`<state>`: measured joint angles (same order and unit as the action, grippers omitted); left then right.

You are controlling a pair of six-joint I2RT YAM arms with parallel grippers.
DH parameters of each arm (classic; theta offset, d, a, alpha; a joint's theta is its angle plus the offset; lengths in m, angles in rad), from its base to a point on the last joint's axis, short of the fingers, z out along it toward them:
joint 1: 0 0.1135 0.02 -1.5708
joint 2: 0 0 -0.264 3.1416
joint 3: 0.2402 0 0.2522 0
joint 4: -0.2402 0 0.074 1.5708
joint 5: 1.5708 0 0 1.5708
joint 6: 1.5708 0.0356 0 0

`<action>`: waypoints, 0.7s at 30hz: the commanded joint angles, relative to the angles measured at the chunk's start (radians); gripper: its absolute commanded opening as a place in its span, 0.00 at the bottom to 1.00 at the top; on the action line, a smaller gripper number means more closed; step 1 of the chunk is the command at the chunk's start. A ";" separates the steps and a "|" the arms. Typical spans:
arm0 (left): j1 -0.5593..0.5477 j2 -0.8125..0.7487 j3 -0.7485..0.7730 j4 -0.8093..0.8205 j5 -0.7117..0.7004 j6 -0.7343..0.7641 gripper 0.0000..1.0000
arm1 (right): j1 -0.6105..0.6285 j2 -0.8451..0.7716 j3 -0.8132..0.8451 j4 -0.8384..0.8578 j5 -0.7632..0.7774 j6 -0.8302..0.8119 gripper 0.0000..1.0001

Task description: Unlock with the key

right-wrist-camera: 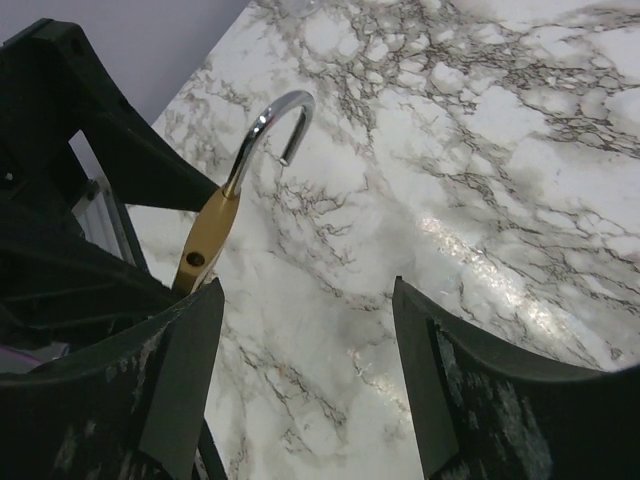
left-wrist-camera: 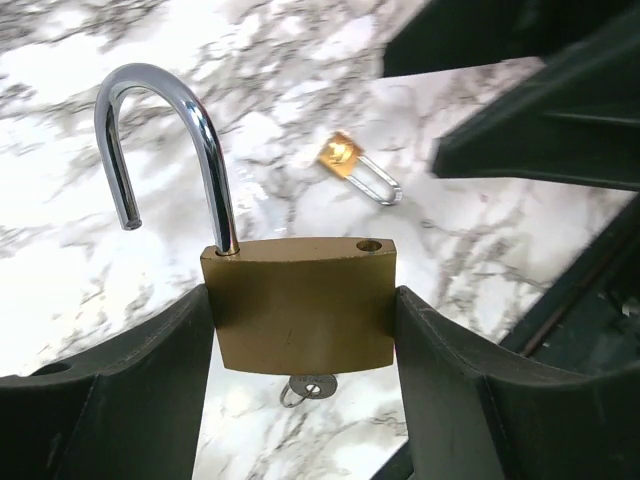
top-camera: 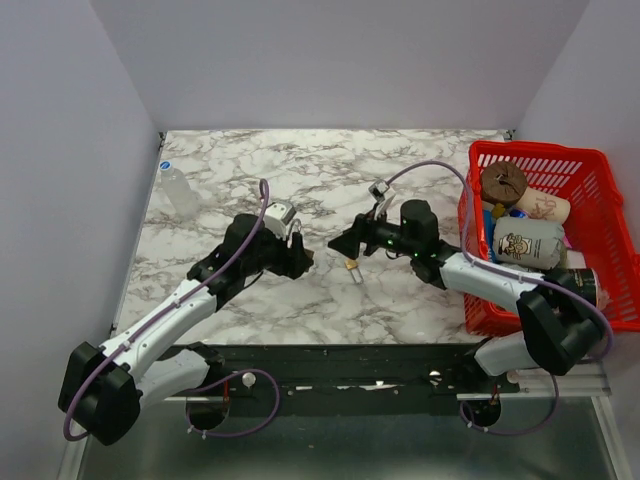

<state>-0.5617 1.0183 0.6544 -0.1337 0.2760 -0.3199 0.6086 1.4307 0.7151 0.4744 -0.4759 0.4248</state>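
The unlocking looks done. The rectangular brass padlock point(left-wrist-camera: 298, 305) has its curved steel shackle point(left-wrist-camera: 165, 120) lifted clear of one hole. A small silver key point(left-wrist-camera: 305, 388) shows just below the body, apparently seated in the keyhole. Probably only release remains. The left gripper point(left-wrist-camera: 300, 335) clamps the padlock's sides between its fingers. The right gripper point(right-wrist-camera: 308, 300) is spread wide and empty, with the padlock just ahead of it and to one side.

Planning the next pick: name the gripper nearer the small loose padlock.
Right. The right gripper hangs just beside the small padlock; the left gripper, clamping the large padlock, is farther left.
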 commanded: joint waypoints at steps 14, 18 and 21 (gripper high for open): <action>0.098 0.193 0.214 -0.207 -0.380 0.062 0.00 | -0.017 -0.366 -0.072 -0.210 0.203 -0.126 0.84; 0.128 0.272 0.284 -0.241 -0.419 0.111 0.00 | -0.018 -0.403 -0.075 -0.232 0.201 -0.136 0.85; 0.177 0.328 0.349 -0.251 -0.462 0.147 0.00 | -0.020 -0.427 -0.085 -0.240 0.198 -0.146 0.85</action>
<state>-0.4328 1.3048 0.8959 -0.4072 -0.0994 -0.2409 0.5941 1.0363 0.6552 0.2829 -0.3031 0.3157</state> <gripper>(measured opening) 0.722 0.846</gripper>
